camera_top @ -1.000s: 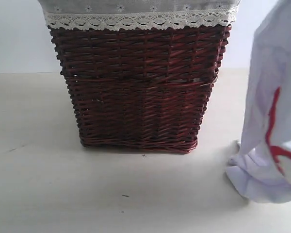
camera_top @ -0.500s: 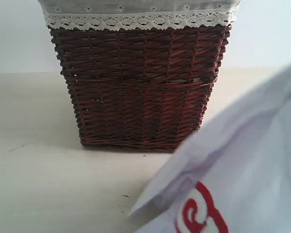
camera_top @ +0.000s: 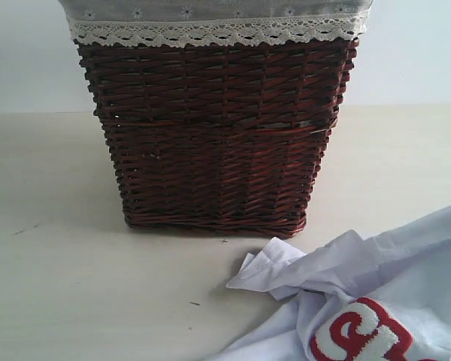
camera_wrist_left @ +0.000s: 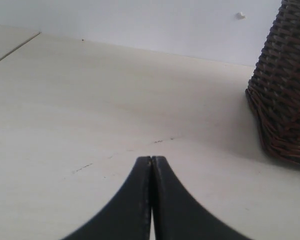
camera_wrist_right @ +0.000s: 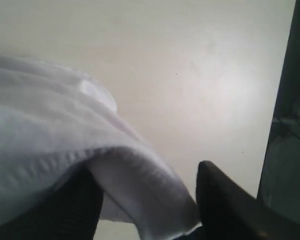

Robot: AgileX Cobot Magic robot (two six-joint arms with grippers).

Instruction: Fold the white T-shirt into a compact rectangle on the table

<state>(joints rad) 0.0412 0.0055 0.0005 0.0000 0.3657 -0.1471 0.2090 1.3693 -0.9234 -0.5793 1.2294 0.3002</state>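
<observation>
The white T-shirt (camera_top: 383, 278) lies crumpled on the table (camera_top: 60, 286) at the front right, with its red-outlined lettering (camera_top: 361, 335) facing up and a folded corner pointing toward the basket. In the right wrist view, my right gripper (camera_wrist_right: 147, 170) stands open. The shirt's hem (camera_wrist_right: 140, 180) drapes over one finger and hangs loose in the gap, apart from the other finger (camera_wrist_right: 225, 200). In the left wrist view, my left gripper (camera_wrist_left: 151, 160) is shut and empty above bare table. Neither gripper appears in the exterior view.
A dark red wicker basket (camera_top: 218, 135) with a lace-trimmed grey liner (camera_top: 210, 11) stands at the middle back, just behind the shirt's corner. The basket's side (camera_wrist_left: 285, 85) is well away from my left gripper. A dark strip (camera_wrist_right: 290, 125) lies past the table's edge.
The shirt, hanging at the right a second ago, swept across the view and dropped onto the table at the front right. The basket has not moved.
</observation>
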